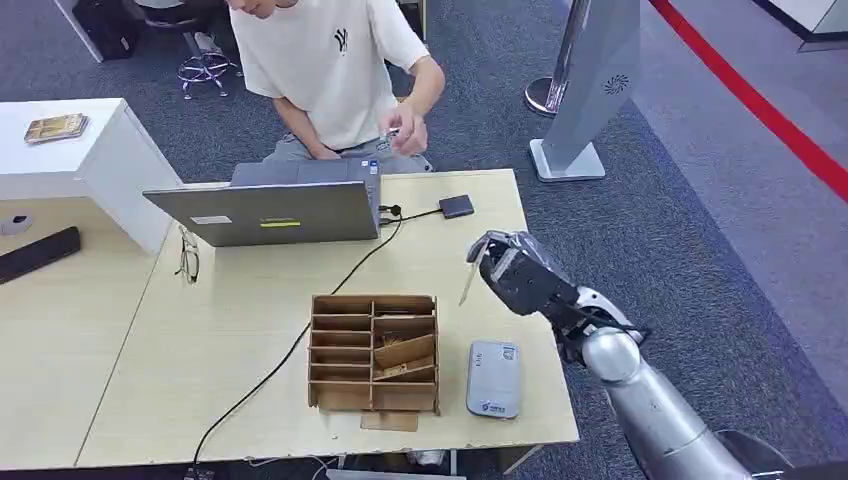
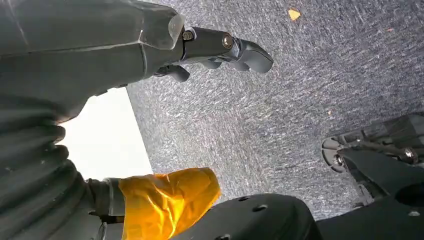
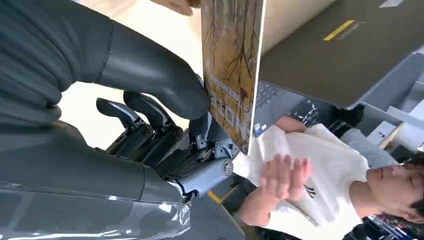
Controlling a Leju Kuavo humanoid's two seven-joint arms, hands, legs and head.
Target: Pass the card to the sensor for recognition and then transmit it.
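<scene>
— Where was the card (image 3: 232,70)?

— The right hand (image 1: 512,272) pinched it between the thick thumb (image 3: 150,70) and the dark fingers (image 3: 145,107). The card stood on its edge, up over the right side of the worktop (image 1: 250,330). It had a brown tree picture on it.

— Where was the sensor (image 1: 493,378)?

— The small grey box lay flat on the worktop, just beside the wooden box with little shelves (image 1: 373,352). The card was up in the air, apart from it.

— What about the left hand (image 2: 220,47)?

— It hung down over the grey carpet (image 2: 300,100). Its fingers were bent a bit and held nothing.

— Who else was there?

— A person in a white shirt (image 1: 325,70) sat behind the open laptop (image 1: 265,205). A black wire (image 1: 290,350) ran across the worktop.
</scene>
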